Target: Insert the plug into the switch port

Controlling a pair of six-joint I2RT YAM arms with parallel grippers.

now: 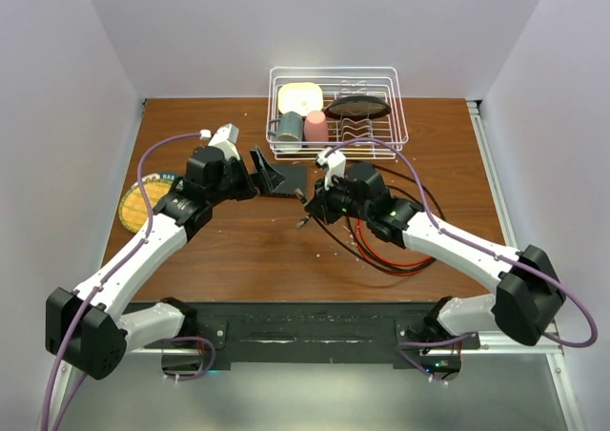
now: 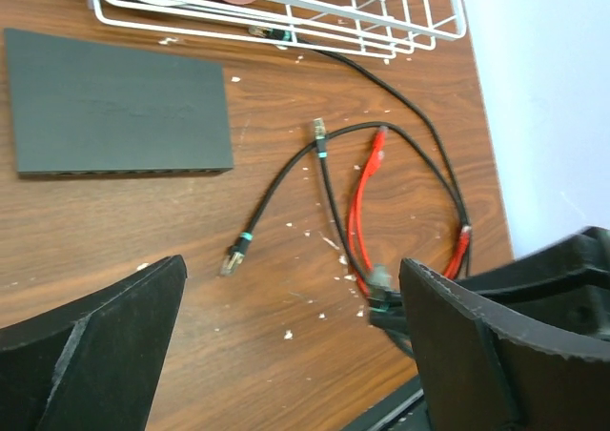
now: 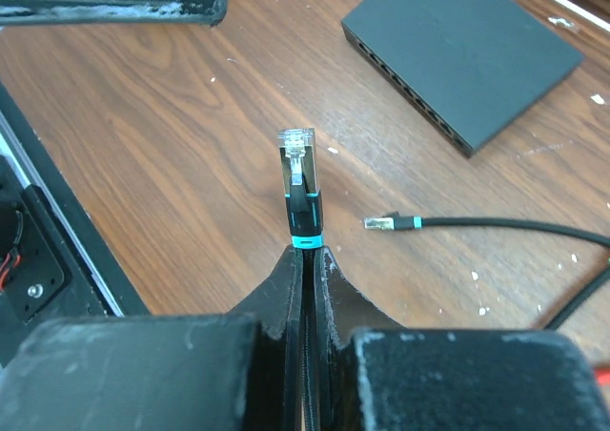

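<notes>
Starting just left of the switch, lying flat: left gripper spread wide, holding nothing. Just right of the switch: right gripper clenched on the plug, tip clear of the sockets. Picked up already; still to line up and push home into one.

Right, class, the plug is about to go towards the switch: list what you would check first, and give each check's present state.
1. Right gripper shut on the plug: ok.
2. Plug's clear tip stands free beyond the gripper: ok.
3. Switch lies flat, port row showing in the right wrist view: ok.
4. Plug lined up with a port: not ok, it is apart from the switch.
5. Left gripper steadying the switch: not ok, open, holding nothing.
6. Ports all empty: ok.
</notes>
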